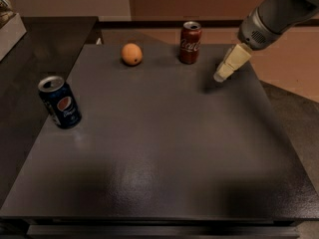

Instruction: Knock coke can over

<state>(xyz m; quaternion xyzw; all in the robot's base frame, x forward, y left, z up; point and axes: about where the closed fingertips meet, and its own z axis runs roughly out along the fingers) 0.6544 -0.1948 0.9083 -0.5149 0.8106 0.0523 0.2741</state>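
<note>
On the dark surface (164,158), a blue can (60,102) stands upright at the near left. Farther back on the right, the tool (221,76) hovers, opened wide and holding nothing. The coke can (190,43) stands upright near the far edge, just left of the tool, with an orange (131,54) to its left.

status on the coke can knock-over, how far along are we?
Done: only the approach. The coke can stands upright near the far edge of the table.
In hand: the end effector hangs low just right of the can, apart from it, carrying nothing.
Left: close that gap and tip the can, probably with a leftward sweep. The knock itself is not yet done.
</note>
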